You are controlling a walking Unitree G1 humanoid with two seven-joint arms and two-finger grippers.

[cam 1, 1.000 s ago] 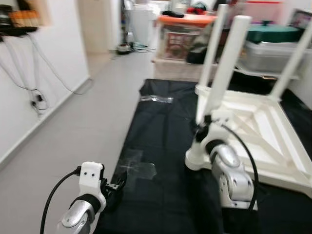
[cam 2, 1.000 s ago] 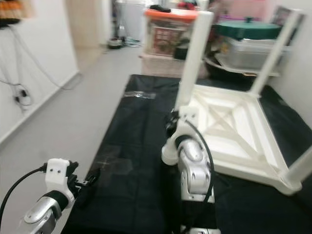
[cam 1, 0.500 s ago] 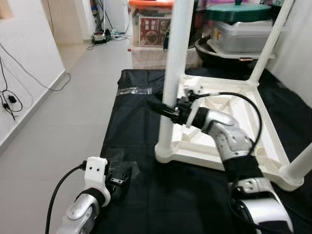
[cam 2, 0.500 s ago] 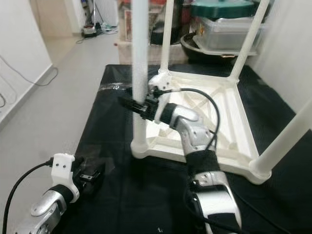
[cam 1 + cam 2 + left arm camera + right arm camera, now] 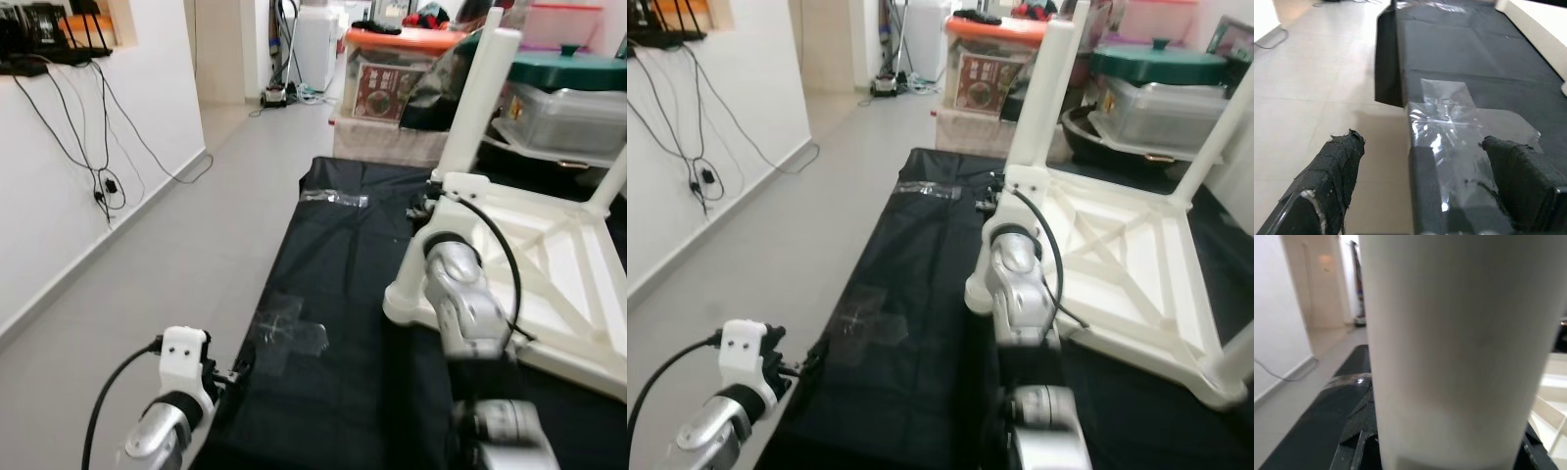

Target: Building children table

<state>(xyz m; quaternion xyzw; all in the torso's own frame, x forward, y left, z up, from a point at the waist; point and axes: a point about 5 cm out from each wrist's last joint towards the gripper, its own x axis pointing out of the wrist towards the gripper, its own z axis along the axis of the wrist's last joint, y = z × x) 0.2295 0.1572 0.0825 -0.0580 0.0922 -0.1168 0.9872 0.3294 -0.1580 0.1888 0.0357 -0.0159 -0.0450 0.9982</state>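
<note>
A white children's table lies upside down on a black mat, its legs pointing up. My right arm reaches forward to the near left leg. In the right wrist view that leg stands close between the two black fingers, and my right gripper is open around it. My left gripper hangs low and open over the mat's near left edge, nothing between its fingers. A patch of clear tape lies on the mat just ahead of it.
Grey tiled floor runs along the mat's left side up to a white wall with hanging cables. Behind the table stand an orange-lidded storage box and a green-lidded pot. Another tape strip lies at the mat's far end.
The head view has swung left and back, so the whole picture shifted. My right forearm now points straight forward at the leg instead of across it. The left gripper stays low by the mat.
</note>
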